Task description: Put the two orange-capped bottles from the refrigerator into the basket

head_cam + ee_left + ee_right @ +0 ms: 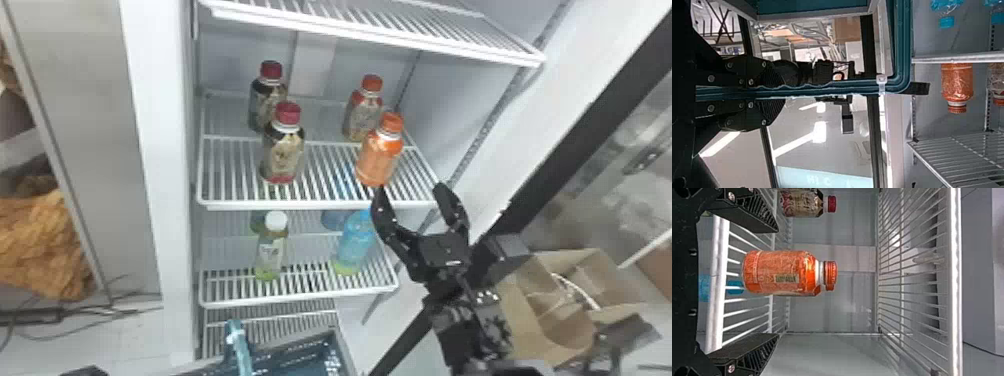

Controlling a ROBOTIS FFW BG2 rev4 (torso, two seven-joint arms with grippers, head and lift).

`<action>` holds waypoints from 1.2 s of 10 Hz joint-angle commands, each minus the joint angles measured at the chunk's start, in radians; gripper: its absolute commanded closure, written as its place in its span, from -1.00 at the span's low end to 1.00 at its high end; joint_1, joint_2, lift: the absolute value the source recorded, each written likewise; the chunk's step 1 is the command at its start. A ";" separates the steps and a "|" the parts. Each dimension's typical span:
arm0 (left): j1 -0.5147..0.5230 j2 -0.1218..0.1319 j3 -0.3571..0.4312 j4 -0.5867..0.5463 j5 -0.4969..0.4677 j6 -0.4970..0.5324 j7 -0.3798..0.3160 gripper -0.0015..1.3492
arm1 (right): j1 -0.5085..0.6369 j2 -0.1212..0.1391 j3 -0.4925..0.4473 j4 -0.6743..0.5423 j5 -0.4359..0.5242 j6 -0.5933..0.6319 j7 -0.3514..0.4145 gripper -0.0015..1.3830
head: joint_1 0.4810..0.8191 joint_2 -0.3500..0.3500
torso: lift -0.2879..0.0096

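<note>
In the head view my right gripper [411,190] stands open at the front edge of the middle shelf, just below and right of the front orange-capped bottle [379,159]. The second orange-capped bottle [364,114] is upright behind it. From the right wrist, my right gripper [776,282] has its fingers apart, the orange bottle [779,273] between and beyond them, with room on both sides. The teal basket [295,357] is low in front of the refrigerator. My left gripper [775,92] is shut on the basket's handle [828,88] in the left wrist view.
Two red-capped bottles [283,150] stand left on the same shelf. Below are a white-capped bottle [271,250] and blue bottles [356,240]. An upper wire shelf [380,35] hangs overhead; a cardboard box [565,305] lies right of the right arm.
</note>
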 commanded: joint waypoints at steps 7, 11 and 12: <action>-0.004 0.000 -0.002 0.000 0.000 -0.002 0.000 0.79 | -0.243 -0.016 0.045 0.247 0.022 -0.085 -0.002 -0.84 | 0.27 -1.00 | 0.67; -0.007 0.002 -0.004 0.000 -0.002 0.001 0.000 0.79 | -0.324 -0.026 0.079 0.319 0.032 -0.102 -0.002 -0.45 | 0.27 -1.00 | 0.67; -0.004 0.002 -0.002 0.000 -0.002 -0.002 0.000 0.79 | -0.312 -0.024 0.077 0.306 0.034 -0.105 -0.005 0.15 | 0.27 -1.00 | 0.67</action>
